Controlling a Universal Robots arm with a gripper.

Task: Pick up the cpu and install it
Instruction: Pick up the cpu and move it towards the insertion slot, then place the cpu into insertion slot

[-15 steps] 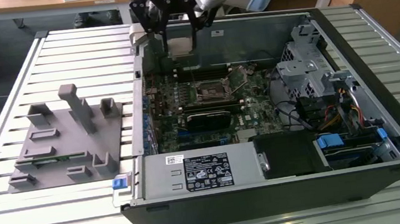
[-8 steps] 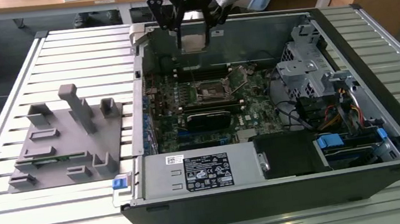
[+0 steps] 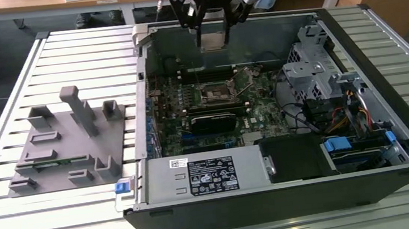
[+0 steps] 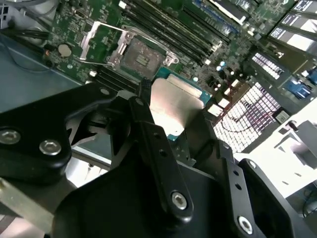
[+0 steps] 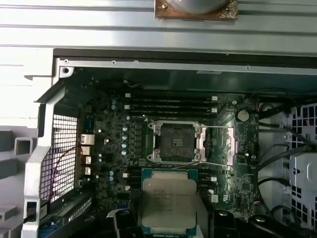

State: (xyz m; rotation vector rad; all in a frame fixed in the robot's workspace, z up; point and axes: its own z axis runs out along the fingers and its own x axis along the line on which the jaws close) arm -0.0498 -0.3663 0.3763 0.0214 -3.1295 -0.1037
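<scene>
Gripper [image 4: 176,111] clamped on cpu [image 5: 168,201], its gripped edges hidden, open socket [image 5: 174,141] beyond.

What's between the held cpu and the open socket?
In the first wrist view, only a strip of motherboard and a thin latch wire show between the cpu and the socket.

The cpu [image 5: 168,201] has a satin silver metal top; gripper [image 3: 213,34] matt black
</scene>
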